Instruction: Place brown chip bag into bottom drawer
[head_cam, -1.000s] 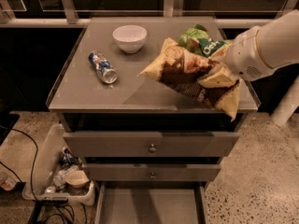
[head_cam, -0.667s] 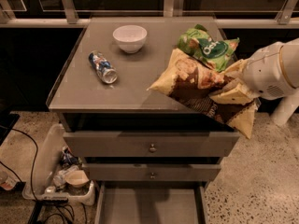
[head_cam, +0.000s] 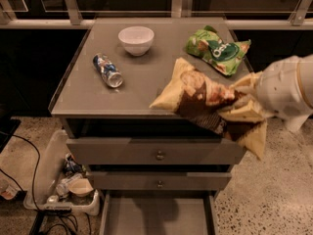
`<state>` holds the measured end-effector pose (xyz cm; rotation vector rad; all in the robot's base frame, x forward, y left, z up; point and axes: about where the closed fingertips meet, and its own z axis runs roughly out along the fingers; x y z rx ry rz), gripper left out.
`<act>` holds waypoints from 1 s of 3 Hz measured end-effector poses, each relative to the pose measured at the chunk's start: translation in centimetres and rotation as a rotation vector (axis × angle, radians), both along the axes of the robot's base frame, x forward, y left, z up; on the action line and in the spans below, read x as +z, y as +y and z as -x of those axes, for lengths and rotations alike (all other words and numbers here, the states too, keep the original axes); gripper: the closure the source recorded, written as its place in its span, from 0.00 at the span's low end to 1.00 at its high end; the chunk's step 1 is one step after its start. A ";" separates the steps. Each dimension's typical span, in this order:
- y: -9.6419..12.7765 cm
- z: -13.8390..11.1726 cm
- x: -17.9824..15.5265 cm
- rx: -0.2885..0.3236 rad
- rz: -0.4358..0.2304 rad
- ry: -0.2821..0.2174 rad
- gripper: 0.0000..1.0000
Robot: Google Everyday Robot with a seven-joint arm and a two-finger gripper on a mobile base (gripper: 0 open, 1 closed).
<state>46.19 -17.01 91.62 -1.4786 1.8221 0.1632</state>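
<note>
The brown chip bag, dark brown with cream-yellow ends, hangs in the air over the front right edge of the cabinet top. My gripper is shut on its right part, coming in from the right on a white arm. The bottom drawer is pulled open below, a plain grey tray, low in the view and left of the bag.
On the grey cabinet top lie a white bowl, a drink can and a green bag. Two upper drawers with knobs are shut. A bin of clutter and cables sit on the floor at left.
My gripper has carried the brown chip bag forward and downward, from above the cabinet top toward its front right edge.
</note>
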 end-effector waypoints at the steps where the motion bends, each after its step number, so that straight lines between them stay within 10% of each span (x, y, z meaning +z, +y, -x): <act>1: 1.5 6.2 -2.0 0.052 -0.032 -0.008 1.00; 3: 4.0 10.6 -13.8 0.130 -0.132 0.002 1.00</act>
